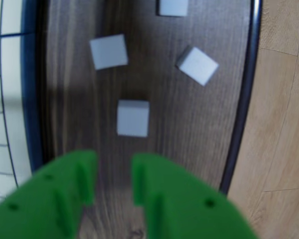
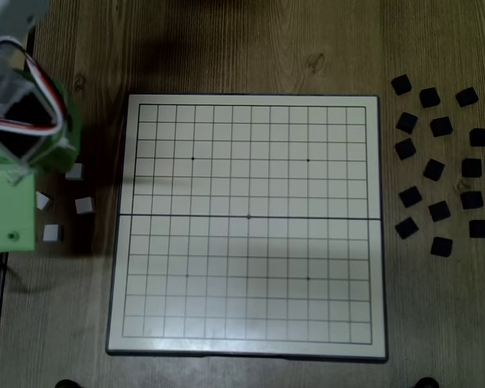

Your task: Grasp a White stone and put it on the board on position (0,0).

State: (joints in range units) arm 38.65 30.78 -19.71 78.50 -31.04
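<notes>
Dark wood table (image 2: pixel 250 48) holds the board (image 2: pixel 246 347), and its grid is bare, even the middle dot, position (0,0) (image 2: pixel 249 217). Left of the board's edge, in the fixed view, lie white tiles. The green gripper (image 1: pixel 113 186) hangs open just above the nearest White stone (image 1: pixel 133 118), holding nothing. Black pieces (image 2: pixel 440 166) sit right of the board.

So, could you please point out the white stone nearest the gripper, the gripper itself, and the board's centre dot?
White stone (image 1: pixel 133 118), wrist view, middle of its top face.
Gripper (image 1: pixel 113 177), wrist view, gap midway between the green fingertips.
Centre dot (image 2: pixel 249 217), fixed view, on the board's middle seam.
</notes>
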